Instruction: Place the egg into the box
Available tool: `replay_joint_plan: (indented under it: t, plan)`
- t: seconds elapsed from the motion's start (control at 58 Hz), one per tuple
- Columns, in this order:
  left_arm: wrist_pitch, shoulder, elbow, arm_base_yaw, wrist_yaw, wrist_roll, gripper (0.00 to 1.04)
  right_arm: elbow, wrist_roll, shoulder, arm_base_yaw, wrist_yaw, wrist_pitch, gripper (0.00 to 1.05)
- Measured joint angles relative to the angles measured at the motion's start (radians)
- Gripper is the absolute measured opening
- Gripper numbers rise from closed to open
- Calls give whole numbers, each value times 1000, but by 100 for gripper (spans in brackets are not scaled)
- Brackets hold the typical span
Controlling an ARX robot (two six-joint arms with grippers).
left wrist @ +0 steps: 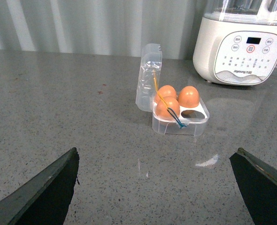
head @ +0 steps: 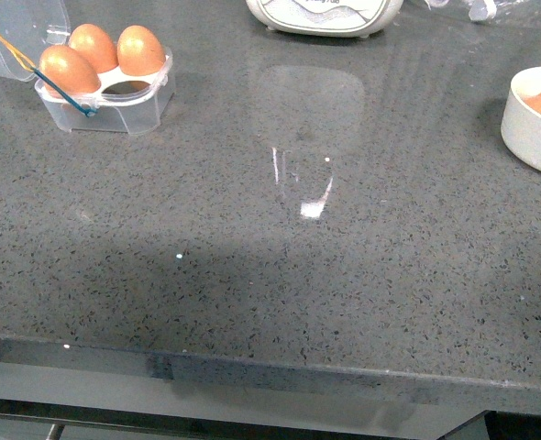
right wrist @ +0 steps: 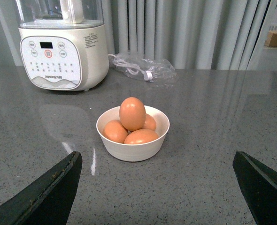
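Note:
The clear box stands open at the far left of the counter, lid tipped back, yellow and blue cords draped over it. Three brown eggs fill three of its cups; the fourth cup is empty. Several more brown eggs lie in a white bowl at the far right, with one egg on top of the pile. My left gripper is open, facing the box from a distance. My right gripper is open too, a short way off the bowl. Only a bit of my right arm shows in the front view.
A white blender base stands at the back middle of the counter. A clear plastic bag with a cable lies behind the bowl. The counter's front edge runs across near me. Grey curtains hang behind.

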Motion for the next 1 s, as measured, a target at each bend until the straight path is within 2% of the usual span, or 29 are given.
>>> replay_joint_plan:
  t: [1.0]
  plan:
    - [0, 0, 0, 0, 0, 0, 98, 0, 0, 0, 0, 0, 0, 97]
